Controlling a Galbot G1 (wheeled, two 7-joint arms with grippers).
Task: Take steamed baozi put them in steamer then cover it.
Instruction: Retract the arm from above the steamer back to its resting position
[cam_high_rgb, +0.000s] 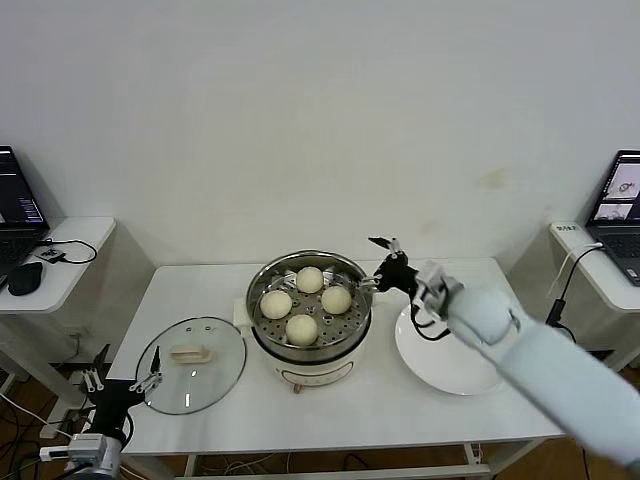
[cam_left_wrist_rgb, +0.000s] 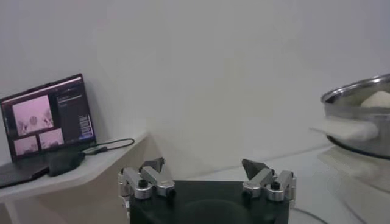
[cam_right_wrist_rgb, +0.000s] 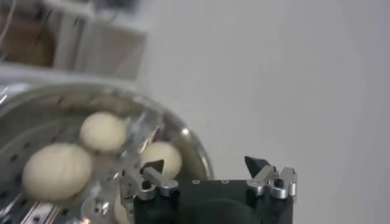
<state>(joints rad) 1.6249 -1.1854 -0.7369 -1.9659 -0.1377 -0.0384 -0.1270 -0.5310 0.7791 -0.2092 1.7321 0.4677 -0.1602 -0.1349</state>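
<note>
Four steamed baozi are being held in the uncovered steamer, with both grippers spread wide and empty.

In the head view, the steamer is being shown at the centre of the white table, the buns sitting at 12, 3, 6 and 9 o'clock on its perforated floor; the cover is lying flat on the table at about 8 o'clock from the steamer, the white plate at 4 o'clock, the right gripper is being held just beside the steamer's rim at 2 o'clock, and the left gripper is being kept off the table's edge at 8 o'clock from the cover. In the left wrist view, the left gripper is being seen with fingers well apart on nothing, the steamer off to one side. In the right wrist view, the right gripper is being seen fully parted and empty above the steamer and its buns.
</note>
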